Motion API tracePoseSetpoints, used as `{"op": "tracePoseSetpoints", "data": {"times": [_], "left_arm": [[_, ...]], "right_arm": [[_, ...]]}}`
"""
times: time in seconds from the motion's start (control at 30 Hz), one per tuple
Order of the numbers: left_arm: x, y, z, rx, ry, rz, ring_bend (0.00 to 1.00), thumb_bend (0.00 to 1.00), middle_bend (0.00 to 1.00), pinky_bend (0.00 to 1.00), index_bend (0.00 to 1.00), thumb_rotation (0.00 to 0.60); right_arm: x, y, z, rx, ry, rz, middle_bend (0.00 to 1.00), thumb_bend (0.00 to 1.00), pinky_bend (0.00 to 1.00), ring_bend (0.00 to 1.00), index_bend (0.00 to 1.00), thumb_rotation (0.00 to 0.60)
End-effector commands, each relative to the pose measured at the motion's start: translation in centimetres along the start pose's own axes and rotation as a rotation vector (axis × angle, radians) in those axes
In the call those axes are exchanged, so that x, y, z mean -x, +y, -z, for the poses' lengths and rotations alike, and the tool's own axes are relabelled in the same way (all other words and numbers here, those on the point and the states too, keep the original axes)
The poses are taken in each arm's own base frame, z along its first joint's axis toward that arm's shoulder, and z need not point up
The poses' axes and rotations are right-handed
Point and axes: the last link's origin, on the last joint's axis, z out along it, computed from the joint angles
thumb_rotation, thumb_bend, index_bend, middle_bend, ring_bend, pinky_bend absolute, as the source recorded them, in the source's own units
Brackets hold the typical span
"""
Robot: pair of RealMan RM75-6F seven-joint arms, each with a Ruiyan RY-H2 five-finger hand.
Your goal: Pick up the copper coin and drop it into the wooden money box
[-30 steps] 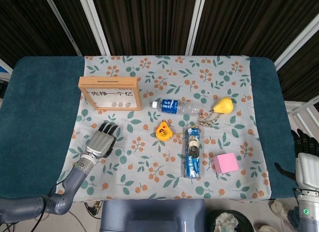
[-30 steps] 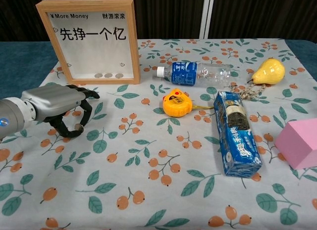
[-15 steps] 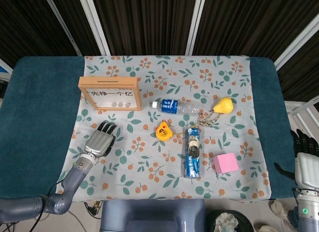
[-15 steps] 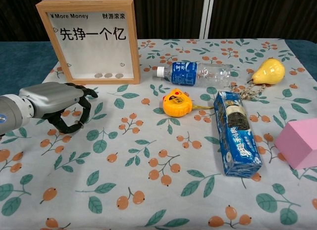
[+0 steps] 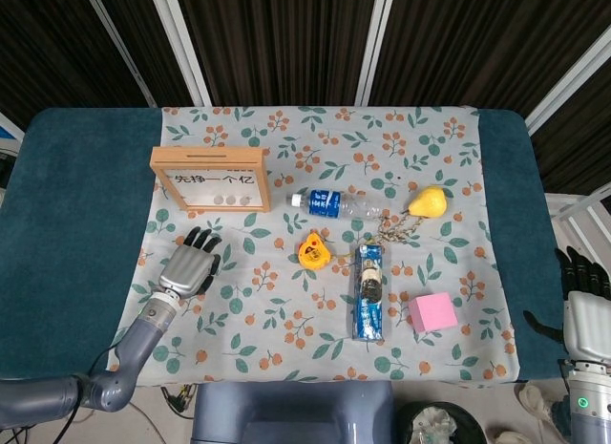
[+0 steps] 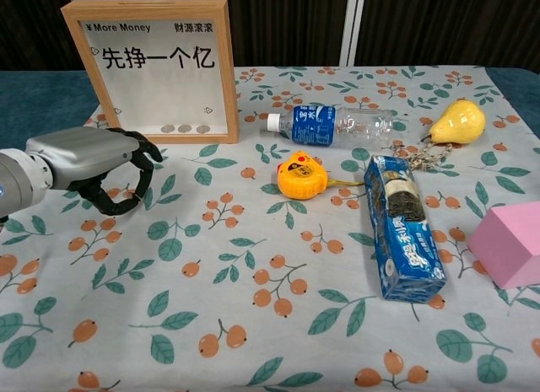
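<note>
Dark slatted panels stand behind a table (image 5: 76, 224) covered in teal felt, with a floral cloth (image 5: 286, 348) laid across its middle; on the cloth, toward the far left, stands the wooden money box (image 5: 210, 178), upright with its glass front facing the robot and a few coins lying at the bottom inside; just in front of it and a little to the left is the left hand (image 6: 93, 164), low over the cloth, its fingers (image 6: 135, 160) curled downward and inward toward the thumb like a claw; whether a copper coin sits in that pinch I cannot tell, since the fingertips hide the spot in the chest view and the head view is too small; no loose coin shows plainly on the cloth either; the right hand (image 5: 584, 306) hangs off the table's right edge, well apart from everything, fingers apart and holding nothing; elsewhere lie a water bottle (image 5: 339, 205), a yellow pear (image 5: 428, 201), a yellow tape measure (image 5: 313, 251), a blue biscuit pack (image 5: 369, 291) and a pink block (image 5: 432, 312), none of them involved; my judgement is that the task is at the pick-up stage at best: the coin is either being gripped or just gripped near the box, and the lift to the slot on the box's top edge and the drop are not yet done.
</note>
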Motion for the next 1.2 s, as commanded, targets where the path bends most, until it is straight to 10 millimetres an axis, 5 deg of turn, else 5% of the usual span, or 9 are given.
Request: {"op": "tracePoseSetpoints", "data": {"times": [0.03, 0.23, 0.87, 1.2], "left_arm": [[-1.1, 0.1, 0.1, 0.009, 0.025, 0.007, 0.00, 0.56, 0.15, 0.00, 0.74, 0.600], [-5.0, 1.3, 0.6, 0.055, 0.103, 0.006, 0.00, 0.56, 0.15, 0.00, 0.74, 0.600], [-22.0, 5.2, 2.1, 0.135, 0.201, 0.138, 0.00, 0.54, 0.17, 0.00, 0.74, 0.600], [-29.8, 2.4, 0.2, 0.007, 0.177, 0.263, 0.00, 0.54, 0.17, 0.00, 0.74, 0.600]], "right_arm": [[0.0, 0.0, 0.0, 0.003, 0.001, 0.000, 0.00, 0.24, 0.00, 0.00, 0.00, 0.600], [-0.1, 0.0, 0.0, 0.008, 0.007, 0.001, 0.00, 0.24, 0.00, 0.00, 0.00, 0.600], [0.2, 0.0, 0.0, 0.015, 0.002, 0.021, 0.00, 0.24, 0.00, 0.00, 0.00, 0.600], [1.1, 0.6, -0.5, 0.038, -0.021, 0.080, 0.00, 0.24, 0.00, 0.00, 0.00, 0.600]]}}
